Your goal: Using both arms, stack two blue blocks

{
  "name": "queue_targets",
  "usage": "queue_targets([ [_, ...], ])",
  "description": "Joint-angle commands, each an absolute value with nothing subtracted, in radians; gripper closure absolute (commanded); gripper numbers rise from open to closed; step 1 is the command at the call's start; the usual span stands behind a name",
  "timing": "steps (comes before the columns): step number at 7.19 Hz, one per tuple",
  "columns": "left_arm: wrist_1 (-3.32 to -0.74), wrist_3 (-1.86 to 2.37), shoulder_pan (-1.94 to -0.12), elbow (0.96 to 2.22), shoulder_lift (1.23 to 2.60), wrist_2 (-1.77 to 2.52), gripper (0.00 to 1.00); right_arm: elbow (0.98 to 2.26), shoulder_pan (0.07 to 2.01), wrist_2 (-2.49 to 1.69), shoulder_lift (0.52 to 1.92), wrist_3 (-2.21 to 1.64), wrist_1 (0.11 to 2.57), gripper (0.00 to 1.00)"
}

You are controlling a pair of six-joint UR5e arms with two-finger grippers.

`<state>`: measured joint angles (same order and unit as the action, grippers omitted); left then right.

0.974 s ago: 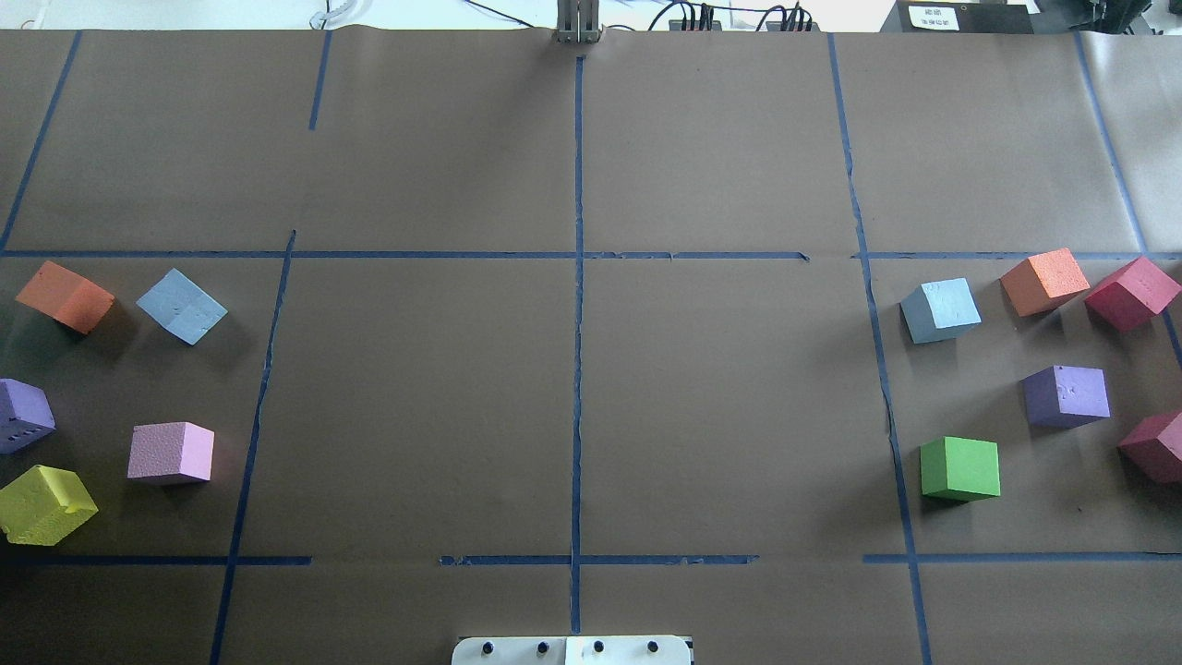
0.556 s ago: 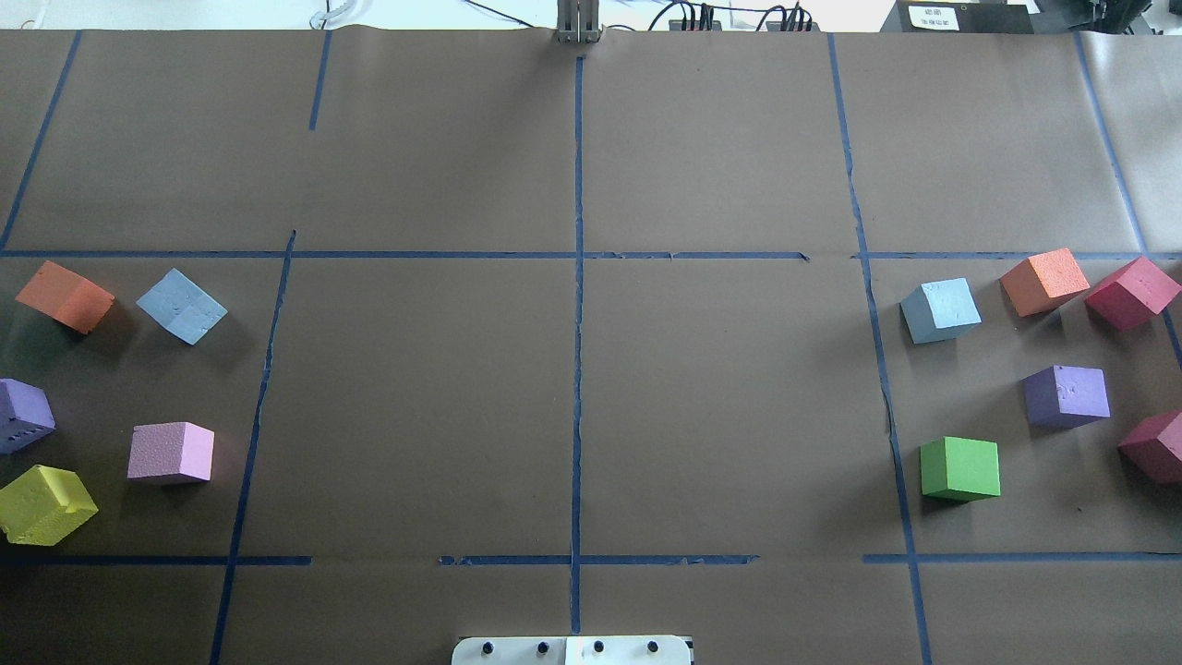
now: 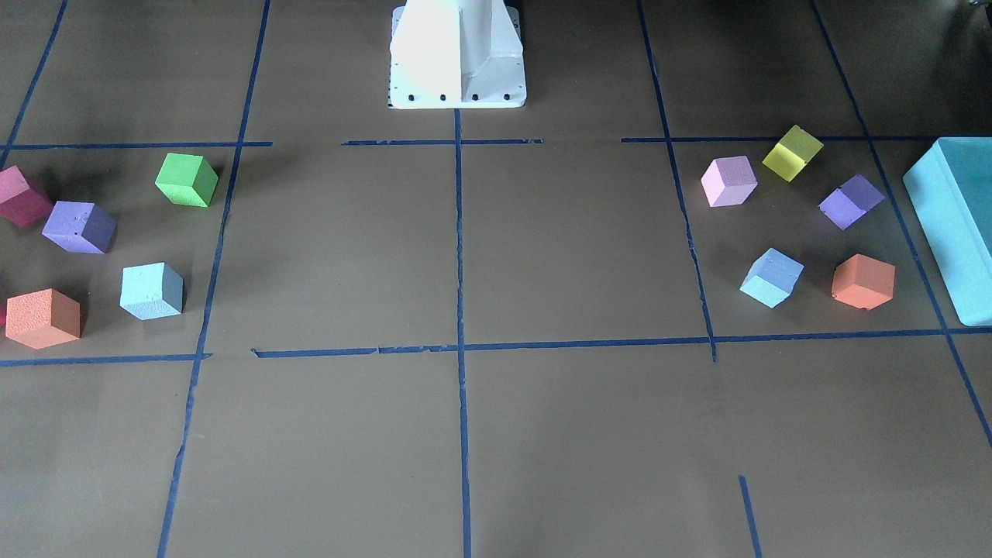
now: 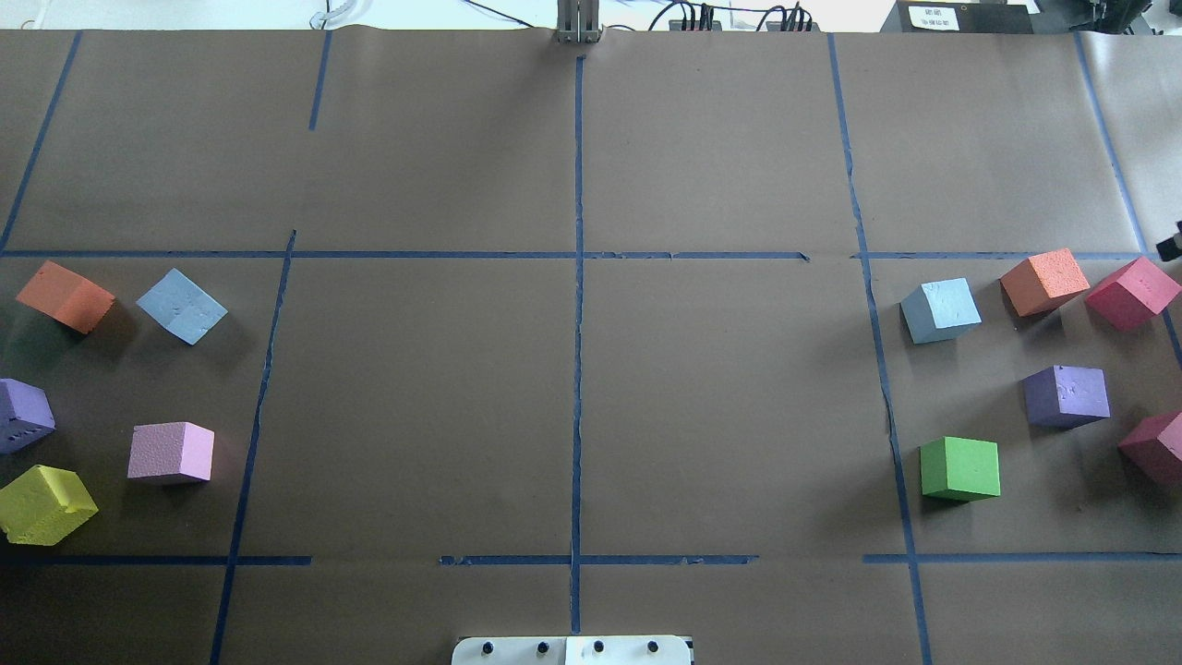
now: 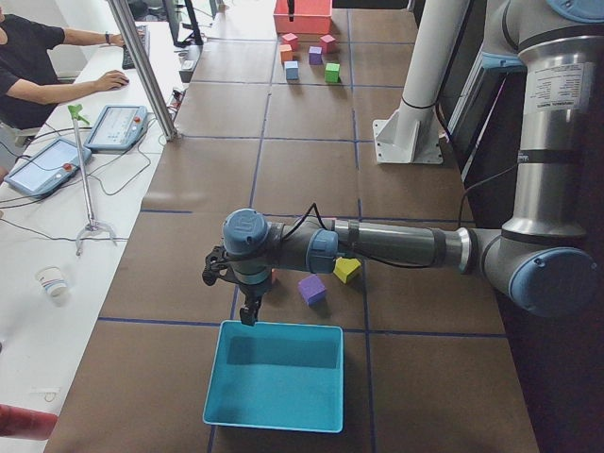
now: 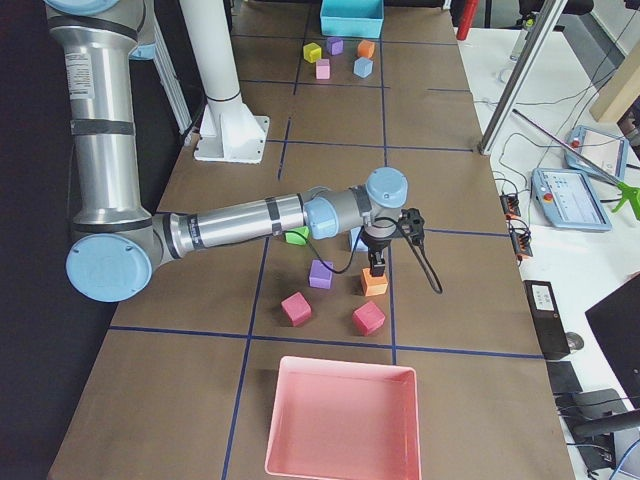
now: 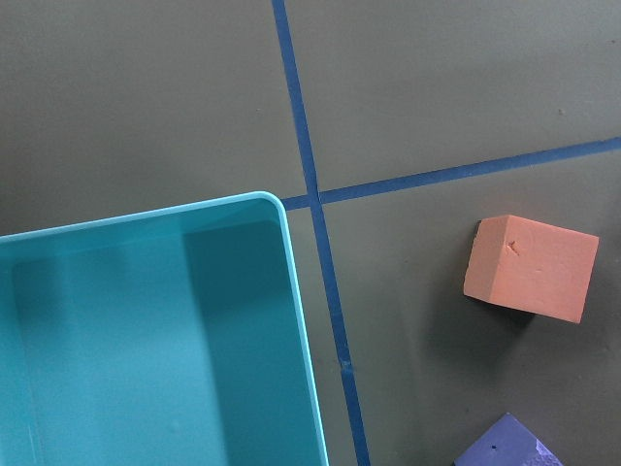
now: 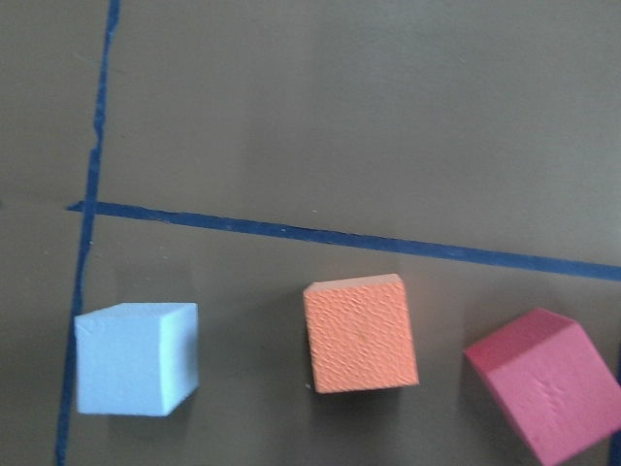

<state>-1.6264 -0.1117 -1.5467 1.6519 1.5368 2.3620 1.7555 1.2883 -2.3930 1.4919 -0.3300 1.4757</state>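
Note:
One pale blue block (image 4: 182, 306) lies on the left side of the table, next to an orange cube (image 4: 65, 296); it also shows in the front-facing view (image 3: 771, 277). The other blue block (image 4: 940, 310) lies on the right side and shows in the right wrist view (image 8: 136, 357). In the exterior left view my left gripper (image 5: 247, 311) hangs over the far rim of the teal box (image 5: 274, 377). In the exterior right view my right gripper (image 6: 377, 268) hangs by an orange cube (image 6: 374, 284). I cannot tell whether either is open or shut. Nothing shows between the fingers.
Pink (image 4: 171, 453), yellow (image 4: 44, 503) and purple (image 4: 23, 414) cubes lie on the left. Green (image 4: 960, 468), purple (image 4: 1067, 395) and two crimson (image 4: 1132, 292) cubes lie on the right. A pink tray (image 6: 340, 420) stands beyond the right group. The white base (image 3: 457, 54) stands mid-table.
A small dark part has come in at the right edge of the overhead view. No cube has moved.

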Motion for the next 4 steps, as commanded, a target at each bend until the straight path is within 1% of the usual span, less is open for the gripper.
queue_targets([
  [1,-1.712,-0.101,-1.546,1.651,1.519,2.362,0.00,1.753,1.130,-2.276,1.379,-0.457,1.476,0.00],
  [2,-1.701,-0.100,-1.546,1.654,1.531,2.362,0.00,1.735,1.091,-2.246,1.373,-0.463,1.427,0.00],
  [4,-1.701,-0.100,-1.545,1.654,1.532,2.362,0.00,1.599,1.025,-2.234,1.373,-0.706,1.120,0.00],
])
